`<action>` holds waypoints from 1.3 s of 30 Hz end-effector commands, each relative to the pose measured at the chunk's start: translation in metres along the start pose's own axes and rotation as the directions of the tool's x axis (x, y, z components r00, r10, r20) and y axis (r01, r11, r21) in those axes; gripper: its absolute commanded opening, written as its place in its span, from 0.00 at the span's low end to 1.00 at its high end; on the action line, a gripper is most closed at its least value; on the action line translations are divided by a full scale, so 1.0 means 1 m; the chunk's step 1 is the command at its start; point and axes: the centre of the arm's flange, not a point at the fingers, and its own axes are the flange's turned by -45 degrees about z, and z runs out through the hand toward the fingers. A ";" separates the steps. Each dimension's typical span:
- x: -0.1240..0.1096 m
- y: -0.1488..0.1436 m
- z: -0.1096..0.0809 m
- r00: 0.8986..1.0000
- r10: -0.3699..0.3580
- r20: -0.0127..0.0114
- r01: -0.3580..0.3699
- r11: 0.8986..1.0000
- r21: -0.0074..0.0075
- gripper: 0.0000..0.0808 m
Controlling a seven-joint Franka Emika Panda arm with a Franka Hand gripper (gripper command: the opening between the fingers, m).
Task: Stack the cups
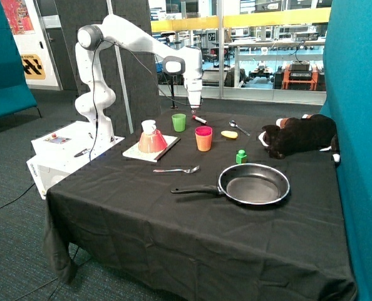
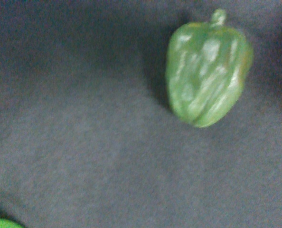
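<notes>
Near edge: pan with its handle pointing left, fork just beyond it. Neither is in play.

Mid table: pink cup is seen seated in a second, orange-yellow cup, rim showing above it, so that pair reads as already stacked. Green block sits to its right. Salmon cone stands on the white board to the left; not a cup.

Further back: green cup stands alone, upright, well apart from the stack. It is judged to be the remaining piece.

Far: gripper is held well above the cloth, behind and right of the green cup. Finger state cannot be told; nothing is seen held.

Wrist view: green pepper is seen on the cloth, only a sliver of green rim at a corner.

Risks:
- Cup is off-centre to the camera; a straight descent is likely to miss it or clip the rim and tip it.
- Pepper could be mistaken for the green target.
- Marker could be nudged and rolled on approach.
- Off-axis placement could topple the stack.
</notes>
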 end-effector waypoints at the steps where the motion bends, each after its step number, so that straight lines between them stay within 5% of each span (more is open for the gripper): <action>1: -0.017 -0.031 -0.005 0.997 -0.081 -0.007 0.081 0.997 0.004 0.84; 20: -0.045 -0.083 -0.012 0.977 -0.214 -0.007 0.214 0.977 0.003 0.80; 27: -0.057 -0.114 -0.013 0.943 -0.334 -0.008 0.334 0.943 0.002 0.79; 39: -0.071 -0.142 -0.012 0.909 -0.416 -0.008 0.416 0.909 0.002 0.79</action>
